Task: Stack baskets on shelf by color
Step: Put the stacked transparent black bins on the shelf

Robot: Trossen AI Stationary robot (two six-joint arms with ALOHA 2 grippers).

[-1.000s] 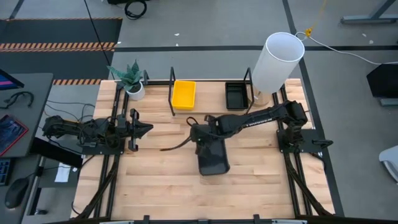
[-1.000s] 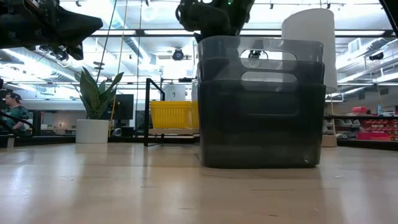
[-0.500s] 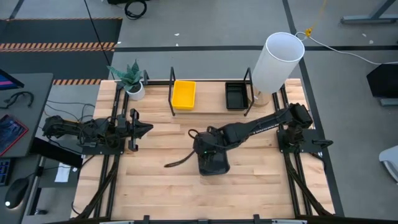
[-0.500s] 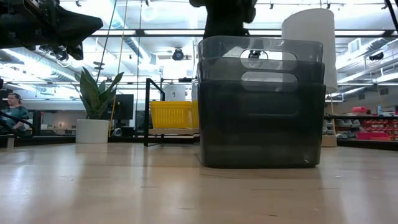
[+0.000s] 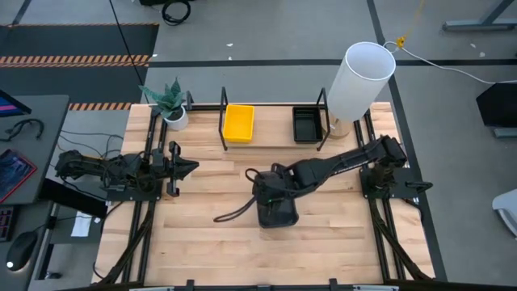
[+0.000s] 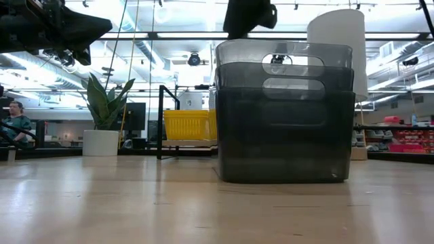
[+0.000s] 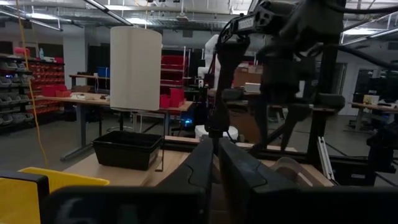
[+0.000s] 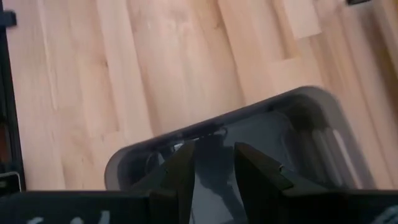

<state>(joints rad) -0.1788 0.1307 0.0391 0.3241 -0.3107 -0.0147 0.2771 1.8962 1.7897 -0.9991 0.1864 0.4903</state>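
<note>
Now — right pincer (image 8: 211, 163) | directly above | grey baskets (image 5: 277, 212) — stacked.

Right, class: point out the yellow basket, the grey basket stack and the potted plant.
yellow basket (image 5: 238, 122): high view, its inside floor.
grey basket stack (image 6: 285, 129): low view, its front wall.
potted plant (image 5: 168, 99): high view, its leaves.

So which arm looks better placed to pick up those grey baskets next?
The right. Its pincer hangs open directly over the stacked grey baskets, fingers astride the rim. The left pincer waits shut near the table's left side, well away.
</note>
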